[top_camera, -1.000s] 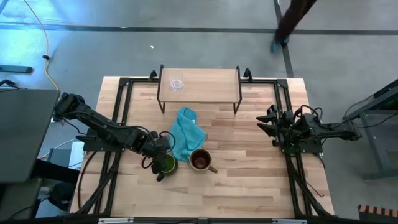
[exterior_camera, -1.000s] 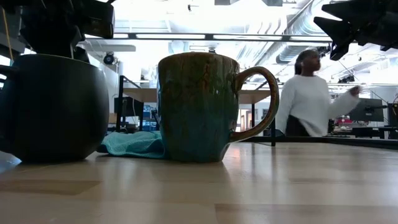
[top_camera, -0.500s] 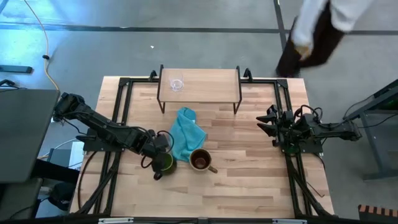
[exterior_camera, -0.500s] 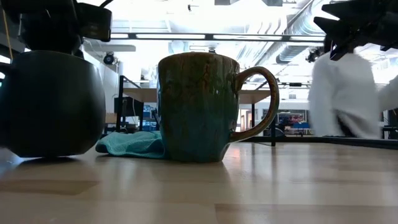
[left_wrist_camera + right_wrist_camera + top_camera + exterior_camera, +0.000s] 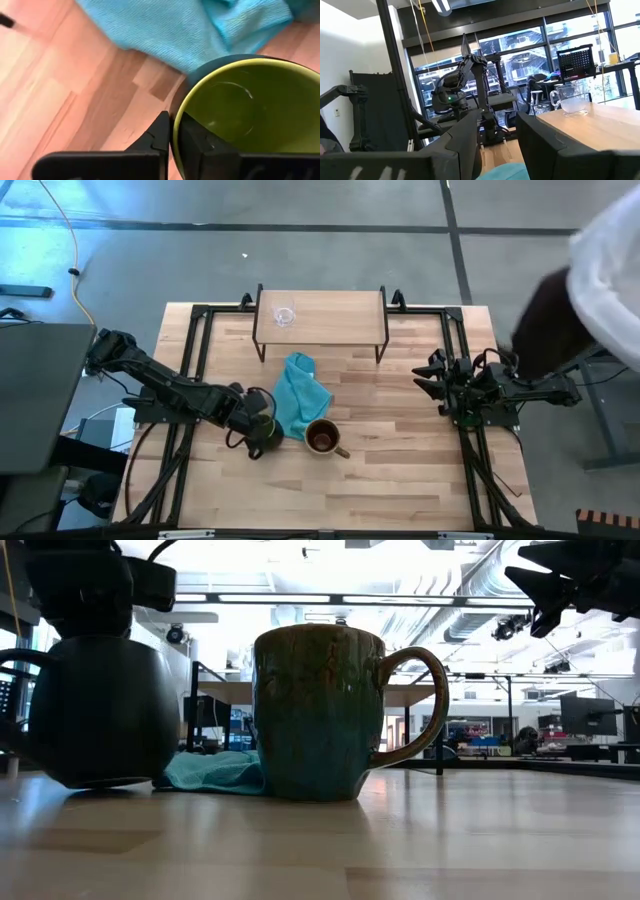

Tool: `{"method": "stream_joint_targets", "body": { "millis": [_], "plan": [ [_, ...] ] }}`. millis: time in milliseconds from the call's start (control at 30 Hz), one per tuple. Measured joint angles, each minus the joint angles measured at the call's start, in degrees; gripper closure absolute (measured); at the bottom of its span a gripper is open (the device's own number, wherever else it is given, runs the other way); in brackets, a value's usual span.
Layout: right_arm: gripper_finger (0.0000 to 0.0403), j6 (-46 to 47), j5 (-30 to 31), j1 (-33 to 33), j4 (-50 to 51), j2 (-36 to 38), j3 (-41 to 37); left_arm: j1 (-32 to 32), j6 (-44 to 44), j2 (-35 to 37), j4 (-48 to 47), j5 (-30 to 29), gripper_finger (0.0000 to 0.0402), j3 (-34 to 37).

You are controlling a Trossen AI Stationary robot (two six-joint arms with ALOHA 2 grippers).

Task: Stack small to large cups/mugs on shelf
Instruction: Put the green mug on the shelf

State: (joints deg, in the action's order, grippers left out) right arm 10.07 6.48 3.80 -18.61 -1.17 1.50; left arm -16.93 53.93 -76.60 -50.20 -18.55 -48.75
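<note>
The left hand [image 5: 170,132] pinches the dark mug's [image 5: 263,439] rim beside the cloth [image 5: 300,395] on the surface [image 5: 400,470]. The right hand [image 5: 428,379] waits open, empty, well apart.

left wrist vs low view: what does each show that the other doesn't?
Left wrist only: the dark mug's green inside, and the left gripper pinching its rim, one finger inside, one outside. Low view only: the olive-tan mug standing on the table, the dark mug's underside clear of the tabletop, and the right gripper hanging high. Both: the dark mug and the teal cloth.
</note>
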Motion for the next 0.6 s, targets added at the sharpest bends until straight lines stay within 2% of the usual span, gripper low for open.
{"method": "stream_joint_targets", "body": {
  "millis": [167, 400, 600],
  "plan": [
    [0.0275, -0.02, 0.13, -0.01, 0.07, 0.01, 0.0, 0.0, 1.99, 0.04, -3.12, -1.11, 0.0393, -0.36],
    [0.0275, -1.02, 0.16, -0.01, 0.46, 0.0, 0.0, 0.04, 1.39, 0.0, -11.81, -7.22, 0.0396, -5.72],
    [0.0275, -1.56, 0.61, 0.0, 0.57, 0.0, 0.0, 0.09, -0.23, 0.0, -14.58, -7.43, 0.0398, -7.34]
  ]
}}
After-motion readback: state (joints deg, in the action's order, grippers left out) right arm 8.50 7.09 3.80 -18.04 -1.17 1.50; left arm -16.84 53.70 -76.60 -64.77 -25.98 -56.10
